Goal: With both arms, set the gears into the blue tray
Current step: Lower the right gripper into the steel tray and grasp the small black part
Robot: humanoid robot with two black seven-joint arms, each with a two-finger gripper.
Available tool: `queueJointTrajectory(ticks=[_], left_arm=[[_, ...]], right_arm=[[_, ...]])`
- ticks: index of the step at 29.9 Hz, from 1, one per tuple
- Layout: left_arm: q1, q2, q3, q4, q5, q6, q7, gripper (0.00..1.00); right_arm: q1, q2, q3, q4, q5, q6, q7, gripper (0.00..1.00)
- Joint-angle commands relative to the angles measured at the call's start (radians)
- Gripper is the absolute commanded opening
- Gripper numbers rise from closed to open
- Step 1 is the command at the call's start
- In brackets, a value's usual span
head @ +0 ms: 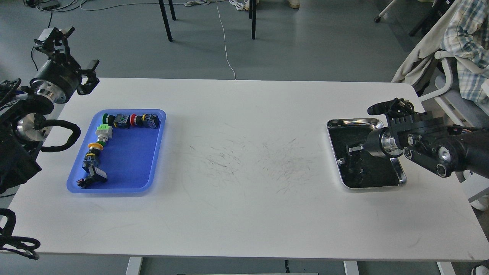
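Left gripper (57,42): upper left of frame, raised off the table's corner, fingers spread apart, holding nothing.
Right gripper (353,149): right of frame, over the steel tray (353,123); too dark to tell.
Blue tray (131,160): left of frame, push-button switches (131,120) along its edges.
Gears: not distinguishable.

White table (244,198) — blue tray (126,179) left, steel tray (401,179) right, well apart

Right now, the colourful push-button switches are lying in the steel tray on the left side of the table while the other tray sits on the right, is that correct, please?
Not quite: the push-button switches lie in the blue tray on the left side of the table. The steel tray is the one sitting on the right. The head view shows this.
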Motion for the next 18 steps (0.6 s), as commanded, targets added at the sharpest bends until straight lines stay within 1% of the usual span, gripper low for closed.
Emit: queueJointTrajectory(ticks=[1,5,7,8,18], left_arm=[[0.000,0.000,0.002,0.000,0.000,0.000,0.002,0.99],[0.000,0.000,0.002,0.000,0.000,0.000,0.002,0.99],[0.000,-0.001,0.002,0.000,0.000,0.000,0.002,0.99],[0.000,-0.003,0.000,0.000,0.000,0.000,0.000,0.99],[0.000,-0.006,0.002,0.000,0.000,0.000,0.002,0.99]], right_arm=[[0.001,0.000,0.000,0.001,0.000,0.003,0.000,0.04],[0.000,0.000,0.000,0.000,0.000,0.006,0.000,0.04],[0.000,-0.002,0.000,0.000,0.000,0.007,0.000,0.08],[0.001,-0.002,0.000,0.000,0.000,0.009,0.002,0.08],[0.023,-0.006,0.000,0.005,0.000,0.032,0.003,0.01]])
